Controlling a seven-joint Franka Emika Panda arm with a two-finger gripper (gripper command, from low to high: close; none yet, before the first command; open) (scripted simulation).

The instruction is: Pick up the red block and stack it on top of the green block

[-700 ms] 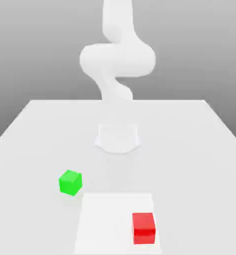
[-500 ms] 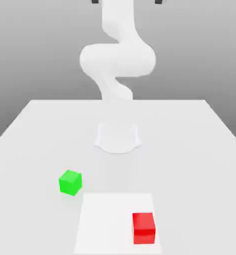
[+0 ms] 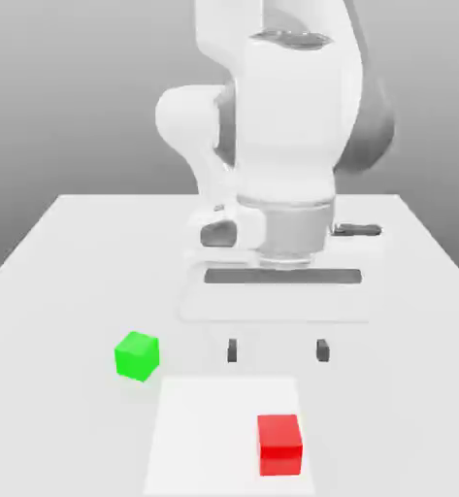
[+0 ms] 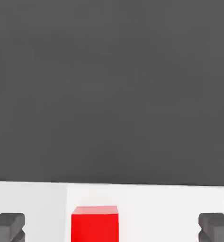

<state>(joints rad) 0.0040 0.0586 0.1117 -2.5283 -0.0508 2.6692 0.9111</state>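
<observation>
The red block point(image 3: 279, 445) is a small red cube resting on a paler square patch point(image 3: 204, 427) near the table's front edge. The green block point(image 3: 136, 355), a cube of like size, sits on the table to the exterior view's left of that patch. My gripper point(image 3: 277, 350) hangs open above the table, behind the red block and apart from it, with nothing between its two dark fingertips point(image 3: 232, 350). In the hand view the red block point(image 4: 94, 223) lies between the spread fingertips point(image 4: 7, 226) of my gripper point(image 4: 112, 227), further out than they reach.
The white table point(image 3: 58, 262) stretches back to the arm's base point(image 3: 213, 233). The arm's bulky white hand and wrist point(image 3: 286, 175) stand over the middle of the table. Bare table lies around the green block.
The arm's hand has come down into the exterior view from above, bringing the open fingers low over the table behind the red block. Both blocks stay where they were.
</observation>
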